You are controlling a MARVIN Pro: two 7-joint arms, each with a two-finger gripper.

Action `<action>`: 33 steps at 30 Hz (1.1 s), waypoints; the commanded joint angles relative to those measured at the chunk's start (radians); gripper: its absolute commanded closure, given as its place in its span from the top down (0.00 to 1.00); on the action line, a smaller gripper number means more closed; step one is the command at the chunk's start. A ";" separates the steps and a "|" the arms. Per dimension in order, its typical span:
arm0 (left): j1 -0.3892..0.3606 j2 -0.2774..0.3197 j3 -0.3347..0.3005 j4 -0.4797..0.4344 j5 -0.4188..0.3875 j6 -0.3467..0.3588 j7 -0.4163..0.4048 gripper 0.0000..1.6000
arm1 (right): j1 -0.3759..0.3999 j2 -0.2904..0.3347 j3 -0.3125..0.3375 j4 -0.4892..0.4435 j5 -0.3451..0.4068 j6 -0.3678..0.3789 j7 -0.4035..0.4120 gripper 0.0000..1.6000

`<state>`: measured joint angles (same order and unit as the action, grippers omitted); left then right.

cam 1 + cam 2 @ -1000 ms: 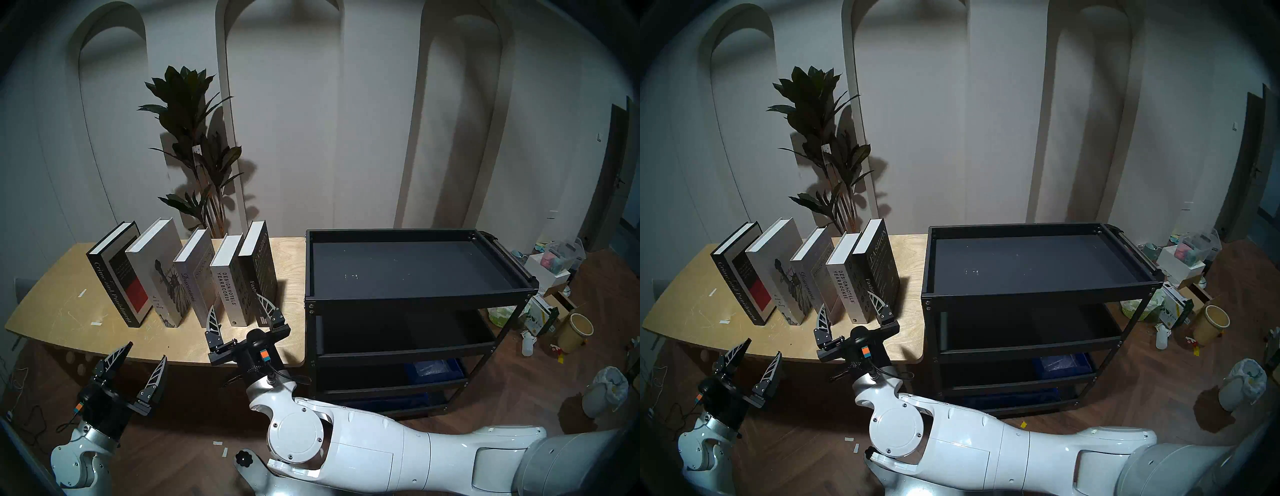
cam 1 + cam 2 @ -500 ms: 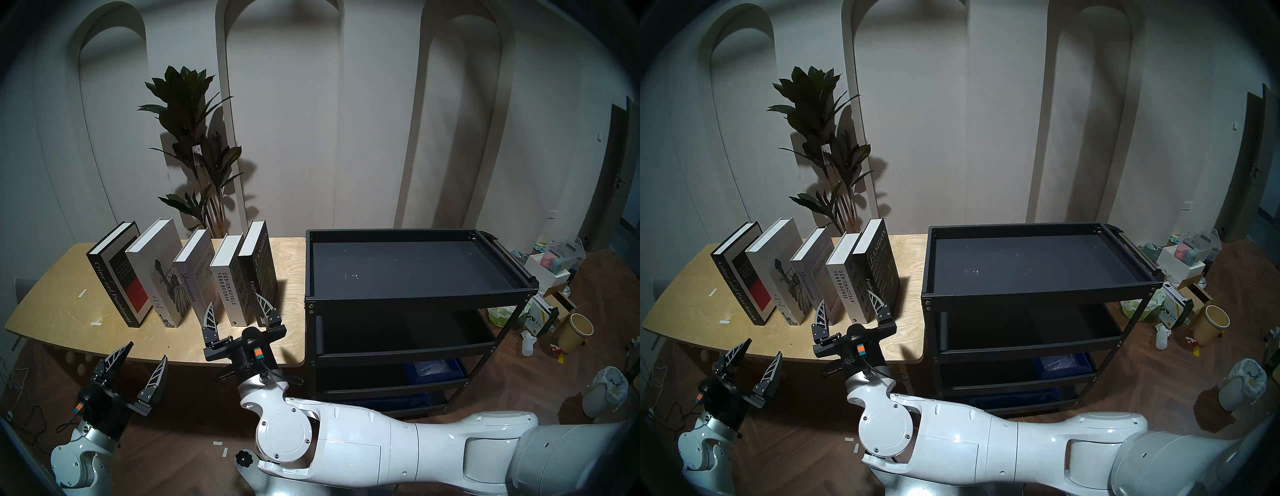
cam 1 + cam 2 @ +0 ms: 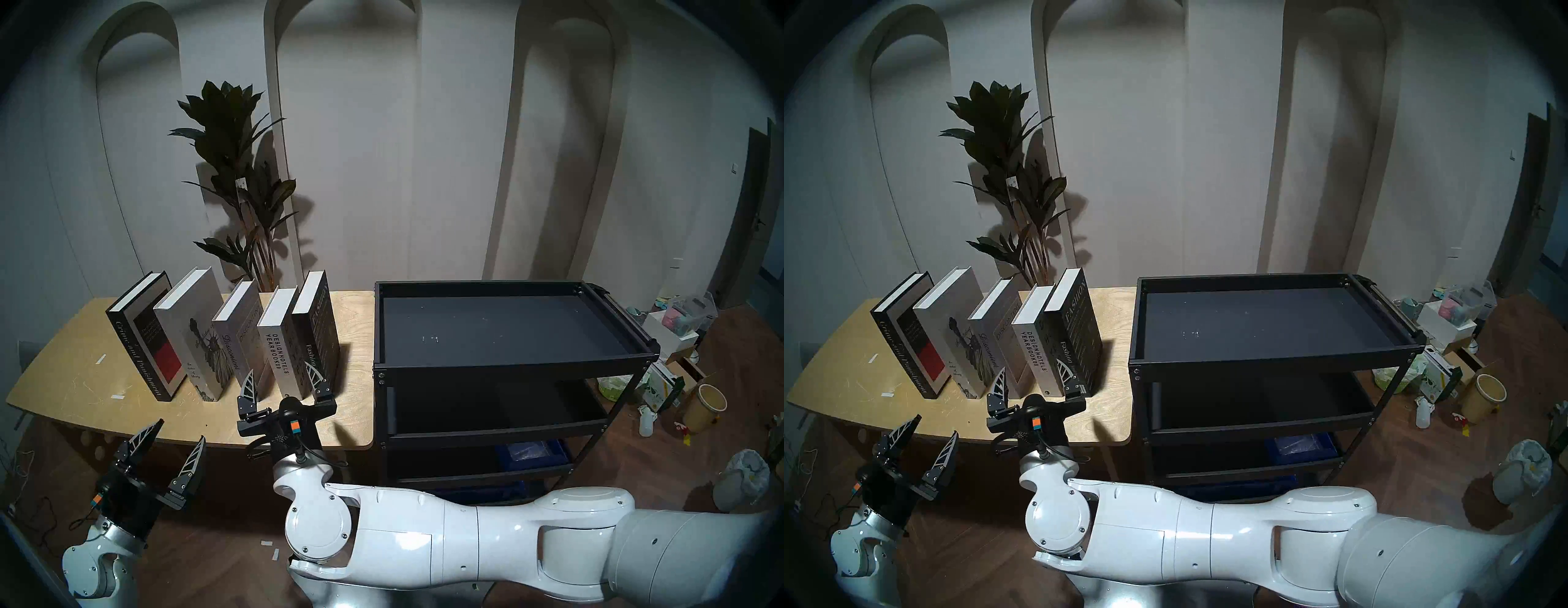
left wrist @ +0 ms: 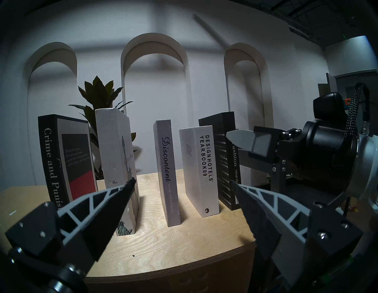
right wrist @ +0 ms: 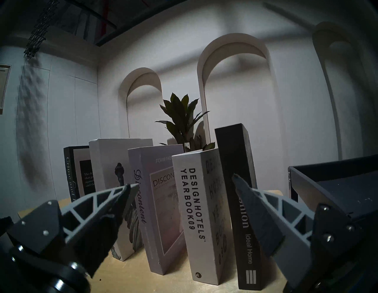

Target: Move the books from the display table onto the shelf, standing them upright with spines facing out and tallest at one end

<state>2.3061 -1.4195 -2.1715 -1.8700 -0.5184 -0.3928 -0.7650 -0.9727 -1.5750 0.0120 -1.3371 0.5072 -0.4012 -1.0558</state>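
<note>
Five books stand in a row on the light wooden display table [image 3: 76, 373], spines to me: black "Crime and Punishment" [image 3: 140, 339], a white Statue of Liberty book [image 3: 199, 335], grey "Discontent" [image 3: 237, 335], white "Design Hotels Yearbook" [image 3: 278, 344] and black "Fashion" [image 3: 316, 322]. My right gripper [image 3: 280, 373] is open just in front of the Yearbook [image 5: 194, 204], its fingers on either side of the lower spine, holding nothing. The left gripper [image 3: 181, 429] hangs open and empty off the table's front edge. The black metal shelf [image 3: 509, 365] stands right of the table, its top tier bare.
A tall potted plant [image 3: 237, 170] rises behind the books. Blue bins [image 3: 534, 454] sit on a lower tier of the shelf. Boxes [image 3: 679, 322], a yellow bucket [image 3: 706, 407] and a white trash bin [image 3: 742, 479] clutter the floor to the right.
My right arm has swung left and a little forward, bringing its open gripper from in front of the Yearbook and "Fashion" to squarely before the Yearbook. The left arm and the books have not moved.
</note>
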 commanded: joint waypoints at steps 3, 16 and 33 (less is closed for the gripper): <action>0.002 0.000 -0.002 -0.013 -0.001 -0.003 -0.003 1.00 | 0.071 -0.138 -0.029 0.060 0.061 -0.010 -0.080 1.00; 0.002 0.000 -0.003 -0.015 -0.001 -0.003 -0.006 1.00 | 0.131 -0.250 -0.084 0.168 0.165 -0.028 -0.202 1.00; 0.003 0.001 -0.018 -0.011 -0.005 -0.002 -0.006 1.00 | 0.216 -0.389 -0.211 0.351 0.303 -0.047 -0.358 1.00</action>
<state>2.3059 -1.4197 -2.1773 -1.8704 -0.5193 -0.3928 -0.7719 -0.8091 -1.8717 -0.1546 -1.0439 0.7708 -0.4428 -1.3628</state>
